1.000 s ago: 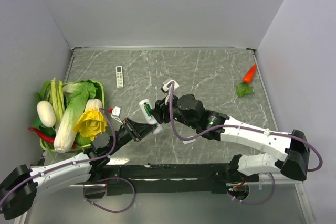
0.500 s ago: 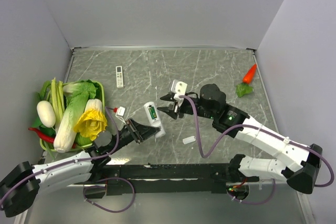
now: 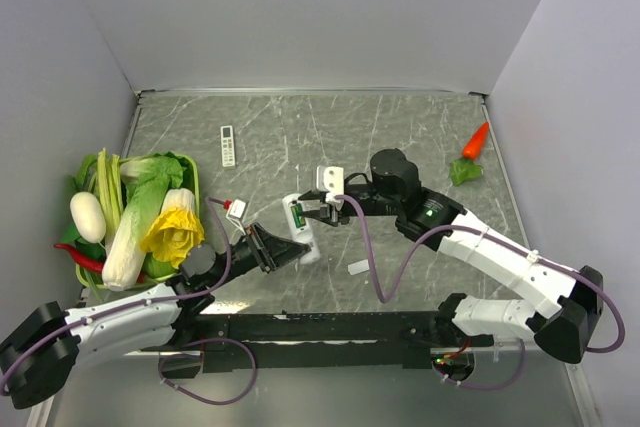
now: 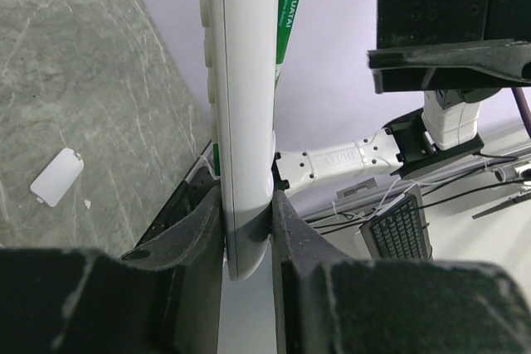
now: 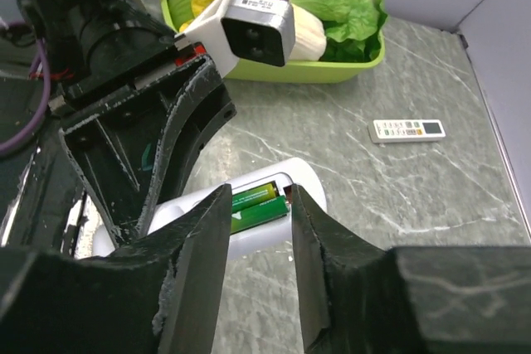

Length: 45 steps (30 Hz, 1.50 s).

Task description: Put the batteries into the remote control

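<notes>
My left gripper is shut on the lower end of the white remote control and holds it off the table, its open back facing the right arm. In the left wrist view the remote stands clamped between my fingers, with a green battery on its right side. Two green batteries lie side by side in the remote's battery bay. My right gripper is open, one finger on each side of the batteries; it shows in the top view at the remote's upper end.
The remote's loose back cover lies on the table, also in the left wrist view. A slim white remote with a screen lies at the back left. A green basket of vegetables stands at the left. A carrot lies at the far right.
My right gripper pulled back to the right from the remote, then came back left to its battery bay. My left gripper has shifted a little with the remote still in it.
</notes>
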Motion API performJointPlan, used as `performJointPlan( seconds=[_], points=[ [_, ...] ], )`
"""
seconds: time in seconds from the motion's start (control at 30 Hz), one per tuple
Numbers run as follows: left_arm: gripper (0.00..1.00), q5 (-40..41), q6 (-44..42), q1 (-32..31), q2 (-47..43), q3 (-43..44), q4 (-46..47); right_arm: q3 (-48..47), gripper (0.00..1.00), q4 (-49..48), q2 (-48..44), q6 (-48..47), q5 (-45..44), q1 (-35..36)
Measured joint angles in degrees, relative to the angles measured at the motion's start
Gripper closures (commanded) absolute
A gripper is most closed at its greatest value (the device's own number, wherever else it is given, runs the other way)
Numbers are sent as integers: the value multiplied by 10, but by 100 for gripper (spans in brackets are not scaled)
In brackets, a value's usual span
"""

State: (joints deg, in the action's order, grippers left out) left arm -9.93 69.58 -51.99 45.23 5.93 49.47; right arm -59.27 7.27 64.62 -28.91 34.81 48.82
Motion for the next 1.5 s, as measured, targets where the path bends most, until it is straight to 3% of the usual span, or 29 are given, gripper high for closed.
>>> performJointPlan(
  seconds=[0.7,0.83,1.3,1.5],
  points=[
    [98,-13,-5,0,0,9,3,-24,77,18,44,-23,28,-18],
    [98,-15,-5,0,0,9,5,-23,85,17,44,-23,38,-19],
    [98,-14,2,-1,9,-1,22,57,93,-86,31,-4,42,-23],
    [98,-7,0,-3,-25,-11,-7,104,89,-141,16,7,32,-23]
  ],
)
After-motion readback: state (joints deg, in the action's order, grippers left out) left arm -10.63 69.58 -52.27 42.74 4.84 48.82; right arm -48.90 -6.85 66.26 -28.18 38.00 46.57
